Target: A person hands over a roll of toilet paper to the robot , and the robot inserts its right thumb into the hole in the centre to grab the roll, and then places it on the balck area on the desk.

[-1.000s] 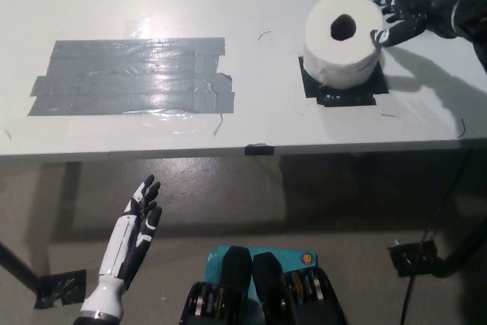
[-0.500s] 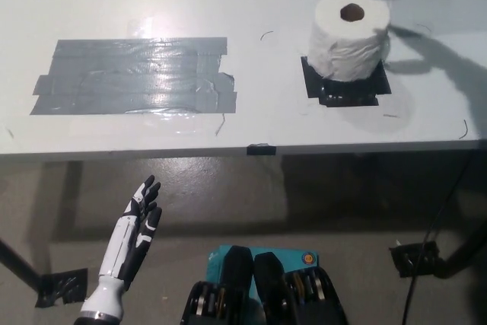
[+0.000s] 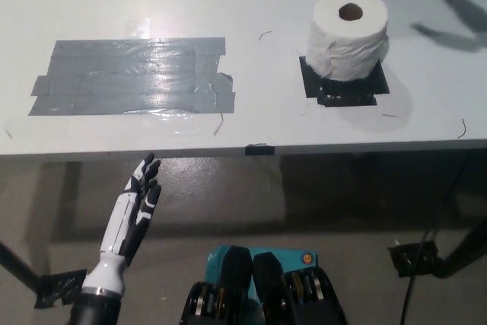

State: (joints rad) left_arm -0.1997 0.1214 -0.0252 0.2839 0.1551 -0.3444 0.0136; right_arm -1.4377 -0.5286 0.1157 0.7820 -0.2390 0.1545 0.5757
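The roll of toilet paper (image 3: 348, 35) stood upright on the black square patch (image 3: 344, 87) near the right end of the white desk (image 3: 251, 5), its brown core hole facing up, and no hand touched it. Well to the left of the roll, a broad patch of grey tape strips (image 3: 133, 76) lay flat on the desk. The white left hand (image 3: 135, 209) hung below the desk's front edge, fingers straight and slightly spread, holding nothing; the black right hand was outside the view.
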